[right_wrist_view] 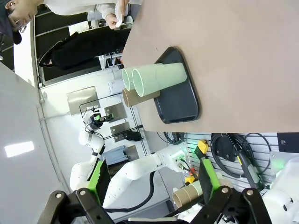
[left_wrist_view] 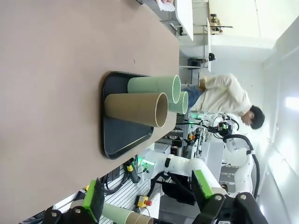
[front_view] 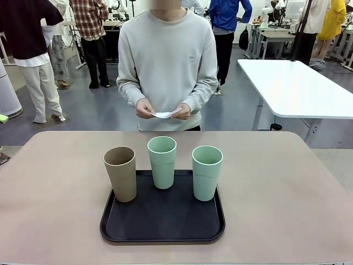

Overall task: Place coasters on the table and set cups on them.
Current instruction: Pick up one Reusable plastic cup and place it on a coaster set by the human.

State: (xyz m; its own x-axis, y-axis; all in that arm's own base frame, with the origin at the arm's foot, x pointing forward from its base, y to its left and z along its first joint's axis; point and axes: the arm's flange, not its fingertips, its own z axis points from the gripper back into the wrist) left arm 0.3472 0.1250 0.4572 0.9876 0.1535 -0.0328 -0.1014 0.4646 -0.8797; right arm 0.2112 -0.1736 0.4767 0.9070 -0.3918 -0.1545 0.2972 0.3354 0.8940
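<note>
Three cups stand on a black tray (front_view: pixel 162 223) on the beige table (front_view: pixel 55 187): a tan one (front_view: pixel 120 173) at the left, a mint one (front_view: pixel 161 162) in the middle and a mint one (front_view: pixel 207 171) at the right. Across the table a person holds the white coasters (front_view: pixel 164 114) in both hands, above the far edge. My left gripper (left_wrist_view: pixel 149 196) is open and off the table's near side, far from the tan cup (left_wrist_view: pixel 135 108) and the mint cups (left_wrist_view: pixel 154 87). Also open and empty, my right gripper (right_wrist_view: pixel 153 179) hangs well back from the mint cup (right_wrist_view: pixel 159 80) and the tray (right_wrist_view: pixel 182 105).
A white table (front_view: pixel 298 88) stands at the back right. Several people stand farther back in the room. Wide bare tabletop lies on both sides of the tray and behind it. Spare stacked cups (right_wrist_view: pixel 189 192) sit below the table's near edge.
</note>
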